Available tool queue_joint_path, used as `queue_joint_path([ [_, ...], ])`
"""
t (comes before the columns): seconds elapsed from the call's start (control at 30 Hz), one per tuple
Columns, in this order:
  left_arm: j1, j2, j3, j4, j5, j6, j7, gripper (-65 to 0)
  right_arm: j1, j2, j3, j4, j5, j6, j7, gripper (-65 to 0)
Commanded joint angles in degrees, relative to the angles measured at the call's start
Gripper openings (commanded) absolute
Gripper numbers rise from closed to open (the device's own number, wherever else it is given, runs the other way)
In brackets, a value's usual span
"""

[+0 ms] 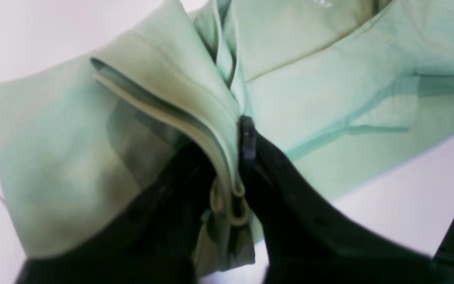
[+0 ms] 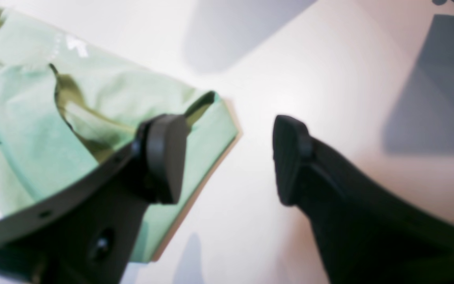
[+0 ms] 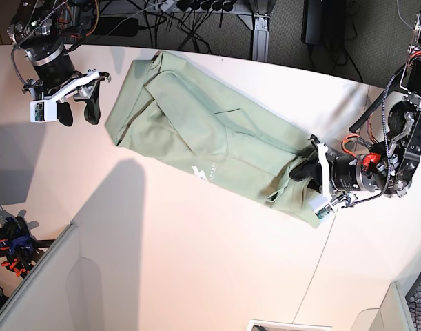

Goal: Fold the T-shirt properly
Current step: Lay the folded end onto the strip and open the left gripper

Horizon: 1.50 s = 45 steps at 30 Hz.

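The pale mint-green T-shirt (image 3: 196, 131) lies partly folded in a long diagonal band on the white table, from back left to front right. Its white logo (image 3: 202, 172) faces up near the front edge. My left gripper (image 3: 308, 172) is shut on several bunched layers of the shirt's right end; the left wrist view shows the cloth (image 1: 164, 86) pinched and lifted between the black fingers (image 1: 247, 138). My right gripper (image 3: 78, 110) is open and empty, just left of the shirt's far-left end. In the right wrist view it (image 2: 227, 157) hovers over the shirt's corner (image 2: 211, 118).
Cables and a power strip (image 3: 196, 5) run along the table's back edge. A grey panel (image 3: 45, 289) stands at the front left, with small coloured clamps (image 3: 10, 248) beside it. A seam (image 3: 320, 269) crosses the table (image 3: 196, 262) at the right.
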Motion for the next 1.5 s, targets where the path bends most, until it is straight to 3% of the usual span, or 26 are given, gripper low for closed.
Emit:
queue_joint_path([
  [0.0,-1.2,-0.3,-0.4,1.1,-1.9,0.0,-0.9,-65.0,0.2,0.8,0.5,0.9,0.8,-0.2,1.7,-30.3],
  [0.2,-1.1,1.0,-0.2,1.2,-3.5,-1.8,-0.2,-63.7,0.2,0.7,0.5,0.9,0.9,-0.2,1.7,-30.3],
  [0.33,-1.1,1.4,0.7,1.2,-3.4,-1.8,-1.8,-34.7,0.2,-0.9,0.5,0.9,0.8,-0.2,1.7,-30.3],
  [0.4,-1.1,1.4,0.8,1.2,-3.7,-1.8,-2.3,-26.0,0.2,-2.2,0.5,0.9,0.9,-0.2,1.7,-30.3],
  [0.57,-1.1,1.4,0.8,1.2,-8.4,-1.8,-2.2,-25.7,0.2,-4.4,0.5,0.9,0.8,-0.2,2.4,-30.3],
  [0.77,-0.6,1.8,0.8,3.7,-20.9,-1.8,3.5,-25.7,0.1,-4.6,0.5,0.9,-0.4,-0.2,2.6,-30.3],
  [1.07,0.5,3.9,0.0,4.4,-21.3,-1.8,3.8,-25.9,0.1,-4.6,0.7,0.9,-2.3,-0.3,2.6,-30.3],
  [1.17,0.5,3.3,-3.9,4.4,-21.4,-1.8,3.8,-25.9,-0.1,-4.6,2.5,0.9,-2.3,-3.6,2.5,-30.3],
  [1.23,0.5,2.6,-6.5,4.4,-21.4,-1.8,3.8,-25.9,-0.2,-4.6,4.2,0.3,-1.1,-7.7,0.4,-30.3],
  [1.43,0.5,0.1,-9.2,4.4,-21.4,-1.8,3.8,-25.9,-0.3,-5.8,5.6,-6.1,5.0,-7.6,-2.0,-29.9],
  [1.47,0.7,0.0,-9.2,4.4,-21.4,-1.8,3.8,-25.9,-0.3,-6.6,5.5,-7.5,6.1,-7.1,-2.0,-26.9],
])
